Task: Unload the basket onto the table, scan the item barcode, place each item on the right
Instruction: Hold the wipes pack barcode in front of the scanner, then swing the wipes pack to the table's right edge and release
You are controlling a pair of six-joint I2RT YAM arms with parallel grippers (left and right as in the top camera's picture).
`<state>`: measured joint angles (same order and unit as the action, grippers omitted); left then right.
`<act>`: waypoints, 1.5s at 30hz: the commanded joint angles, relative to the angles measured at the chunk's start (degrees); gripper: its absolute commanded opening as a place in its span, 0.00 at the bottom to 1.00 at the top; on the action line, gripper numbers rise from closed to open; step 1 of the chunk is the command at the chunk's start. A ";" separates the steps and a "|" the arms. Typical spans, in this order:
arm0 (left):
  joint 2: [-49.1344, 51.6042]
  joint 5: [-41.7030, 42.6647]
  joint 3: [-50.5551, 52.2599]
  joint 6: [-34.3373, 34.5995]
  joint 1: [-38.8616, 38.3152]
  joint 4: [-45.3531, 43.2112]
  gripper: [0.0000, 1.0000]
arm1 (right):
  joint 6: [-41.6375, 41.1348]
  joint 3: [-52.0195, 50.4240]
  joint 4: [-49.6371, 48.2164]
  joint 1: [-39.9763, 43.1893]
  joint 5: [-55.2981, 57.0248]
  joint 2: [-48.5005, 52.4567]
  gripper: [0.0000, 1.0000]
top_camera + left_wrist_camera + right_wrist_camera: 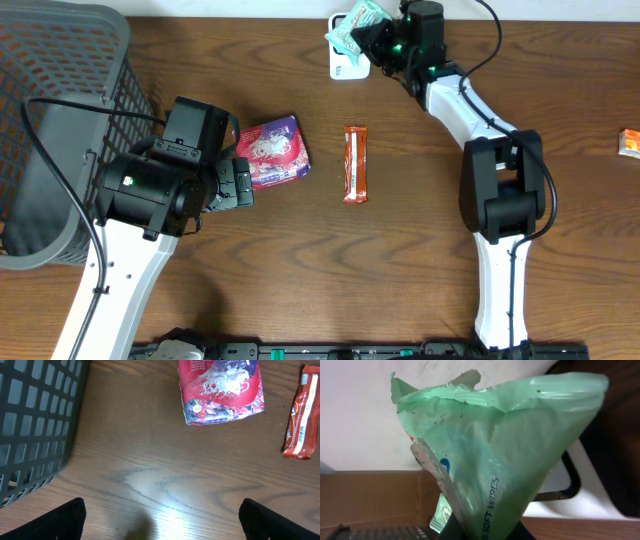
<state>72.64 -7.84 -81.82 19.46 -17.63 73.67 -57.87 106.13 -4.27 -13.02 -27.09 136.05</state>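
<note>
Just beneath the right gripper [378,40], which is pinching the green wipes pack [353,27], the white scanner [343,68] is lying; the left gripper [242,184], well apart, is gaping wide.

Pouch [272,152] between basket [110,60] and bar [355,163]; wipes pack [355,27] over scanner [345,68] at far edge.

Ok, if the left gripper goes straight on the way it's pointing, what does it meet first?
Most likely the bare table just ahead, since the open left gripper seems tilted down at the wood. If it runs flatter than it looks, the red snack bag beyond comes first; depth is unclear.
</note>
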 commanded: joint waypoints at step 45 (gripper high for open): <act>0.02 -0.17 0.22 -0.13 0.31 0.24 0.98 | 42.73 1.51 54.45 45.53 7.85 -14.10 0.13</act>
<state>72.64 -7.84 -81.82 19.46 -17.63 73.67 -23.75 107.70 48.14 30.30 -25.10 122.17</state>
